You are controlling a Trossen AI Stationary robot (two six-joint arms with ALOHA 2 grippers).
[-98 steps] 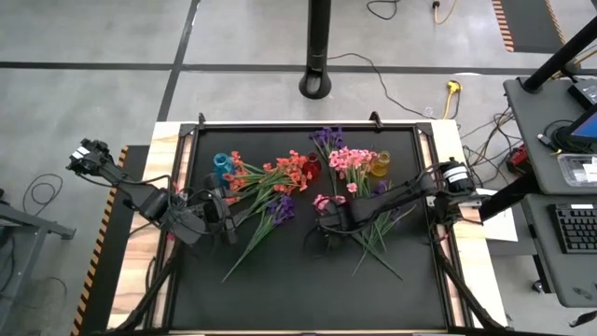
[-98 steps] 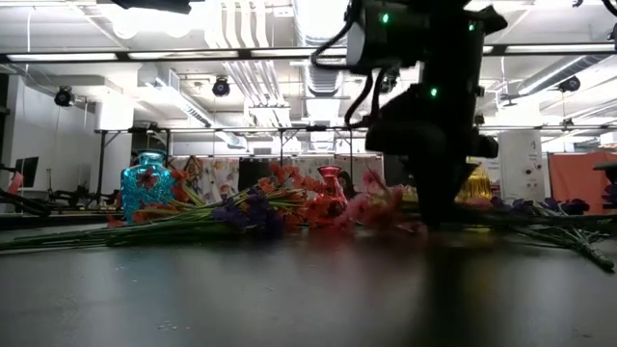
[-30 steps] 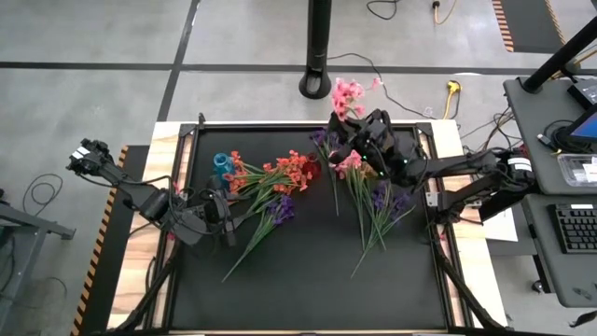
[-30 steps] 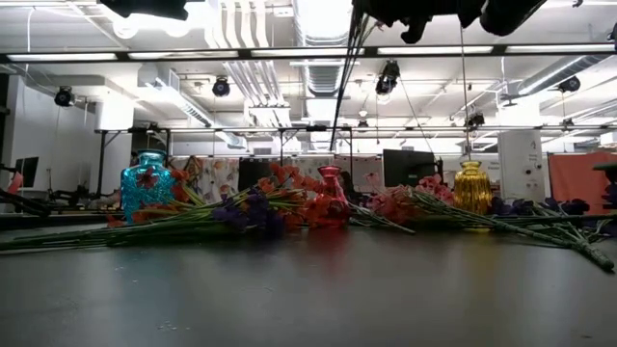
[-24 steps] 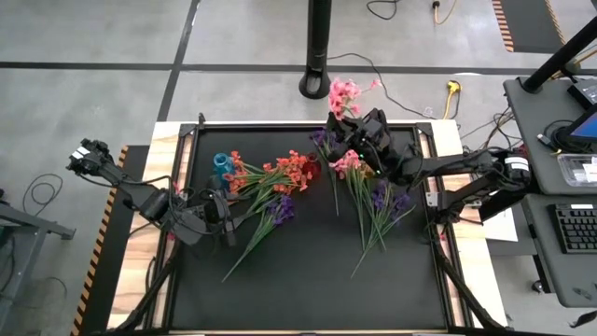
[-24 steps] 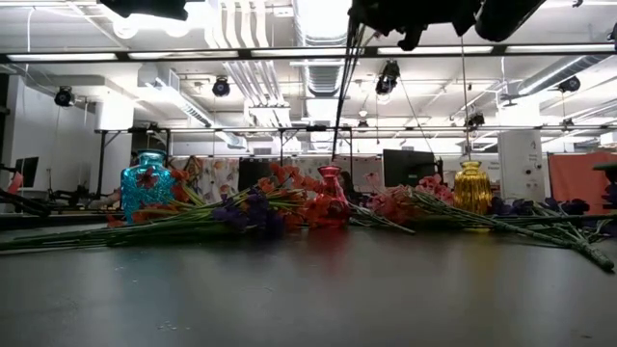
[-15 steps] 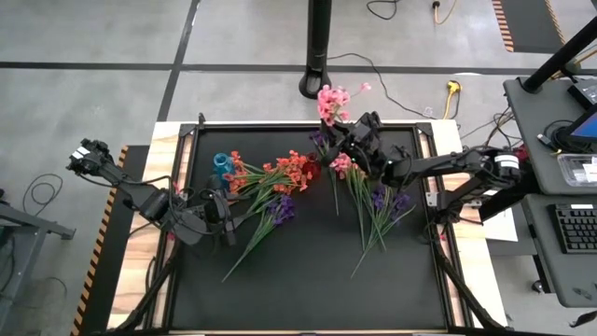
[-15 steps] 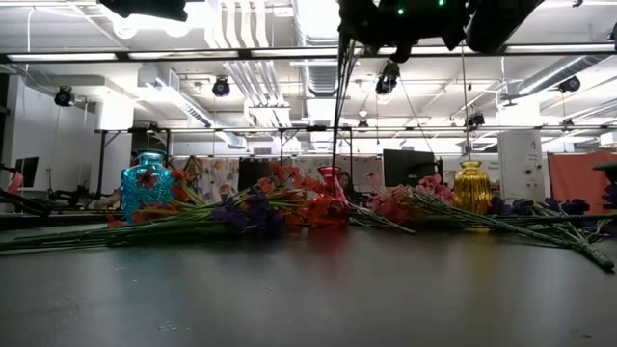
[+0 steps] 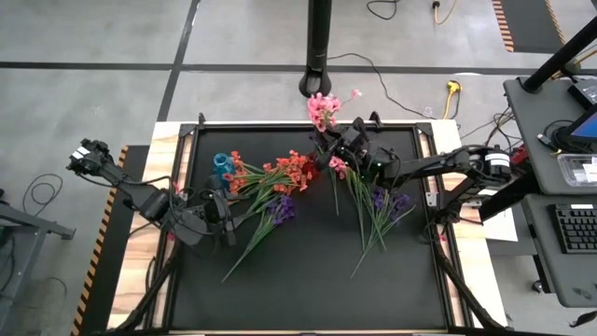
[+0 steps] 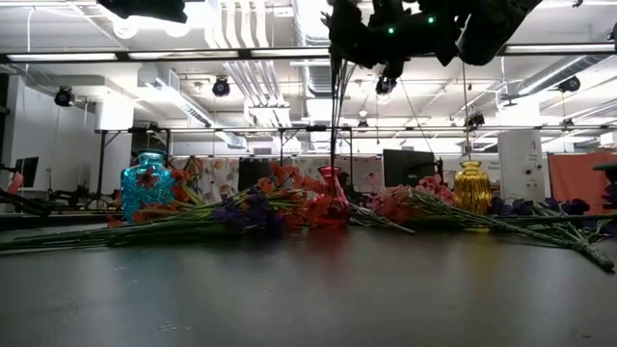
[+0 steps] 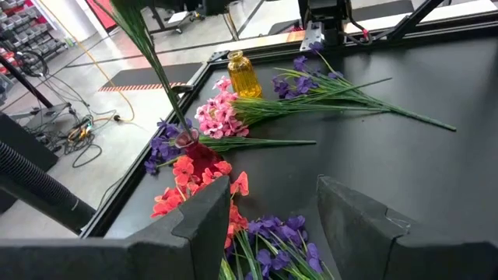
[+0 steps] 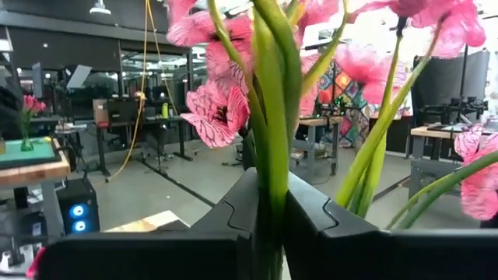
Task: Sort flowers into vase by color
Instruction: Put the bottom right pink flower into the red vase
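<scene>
Black matte tabletop (image 9: 308, 280), flat, slightly glossy. Loose sprays (image 9: 378, 210) lie scattered below and beside the right tool (image 9: 338, 142): thin wiry green stems, small fabric blossoms. Red vase (image 11: 187, 141), small, narrow neck, stands directly under that tool. Right tool is clamped on a pink flower (image 9: 324, 105), stem (image 10: 335, 125) hanging straight down toward the vase mouth. Risk: limp stem misses the narrow neck or tips the light vase; pink may not belong there. Left tool (image 11: 268, 214) parked raised, fingers apart, holding nothing, purple blossoms (image 11: 272, 233) just ahead.
</scene>
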